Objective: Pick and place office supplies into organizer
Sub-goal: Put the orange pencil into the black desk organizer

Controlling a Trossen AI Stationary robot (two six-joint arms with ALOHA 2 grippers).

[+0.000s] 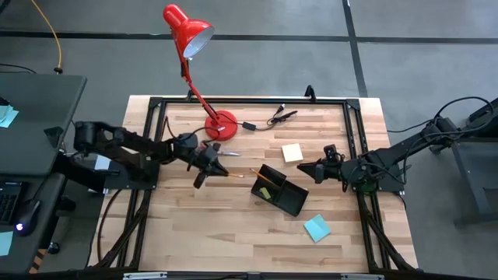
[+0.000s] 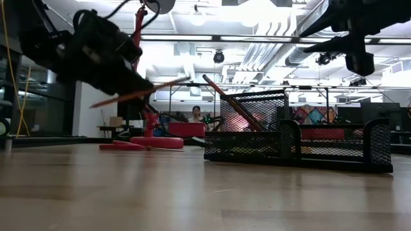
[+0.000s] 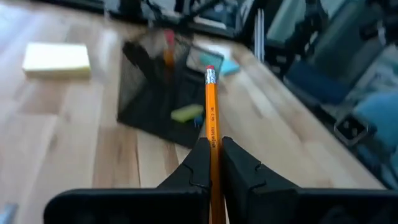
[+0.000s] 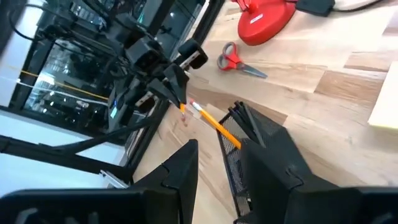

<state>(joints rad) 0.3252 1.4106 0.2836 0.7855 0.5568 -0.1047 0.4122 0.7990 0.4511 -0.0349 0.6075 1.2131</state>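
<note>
**Left arm holds a pencil in the air beside the mesh organizer**

Seen from above, a pale wooden table (image 1: 194, 225) carries a black wire-mesh organizer tray (image 1: 280, 190) near its middle. The left gripper (image 1: 208, 165) sits just to the tray's left, its fingers clamped on a thin orange-yellow pencil (image 1: 233, 174). The pencil's long axis runs roughly across the table, its free end toward the organizer.

The table-level view adds what the overhead one cannot: the pencil (image 2: 138, 94) is off the tabletop, tilted slightly, the end nearer the organizer higher. A second pencil (image 2: 232, 102) leans inside the tray.

The left wrist view shows the pink eraser end pointing away from the fingers (image 3: 199, 165) toward the tray, where a small yellow-green item lies inside.

The right gripper (image 1: 305, 168) waits on the organizer's right side, fingers partly apart and holding nothing. Only its wrist view shows clearly the red-handled scissors (image 4: 239, 61) lying flat near the red desk lamp base (image 4: 264, 18).

A pale yellow square sticky-note pad (image 1: 292, 152) lies behind the tray; a teal-blue pad (image 1: 317, 228) lies in front.
</note>
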